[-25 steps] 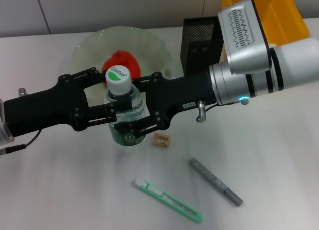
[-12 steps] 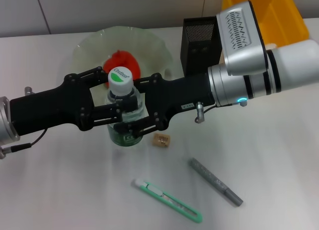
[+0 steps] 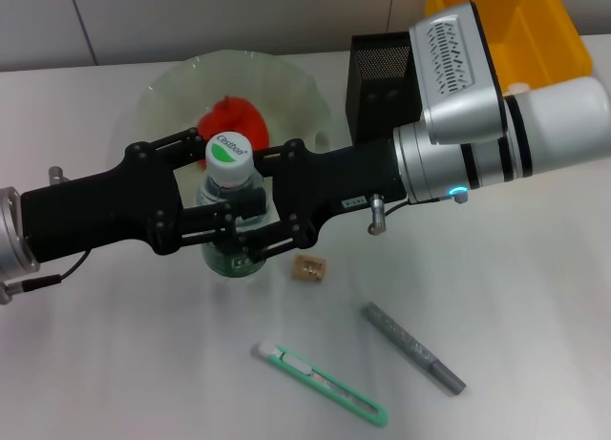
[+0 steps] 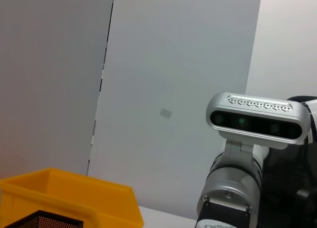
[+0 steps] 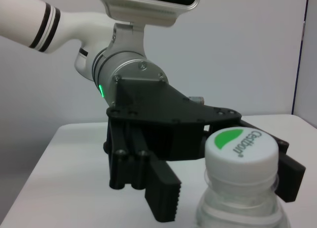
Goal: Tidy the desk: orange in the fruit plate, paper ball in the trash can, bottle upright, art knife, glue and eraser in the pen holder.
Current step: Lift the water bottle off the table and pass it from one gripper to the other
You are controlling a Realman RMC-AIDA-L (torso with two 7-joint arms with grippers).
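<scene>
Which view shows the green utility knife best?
The head view: the green art knife with its white end lies in full on the white desk, in front of the clear bottle both grippers flank. Neither wrist view shows the knife at all.

The bottle is stood upright on the table, just in front of the fruit plate, in which the orange is held. The bottle is flanked by the left gripper from the left and the right gripper from the right, with fingers placed on both of its sides. The pen holder is set behind the right arm, to the right of the plate, and a bin is found behind it to the right. The eraser is laid just right of the bottle's base. Nearer the front edge, the art knife is laid, with the glue to its right.
</scene>
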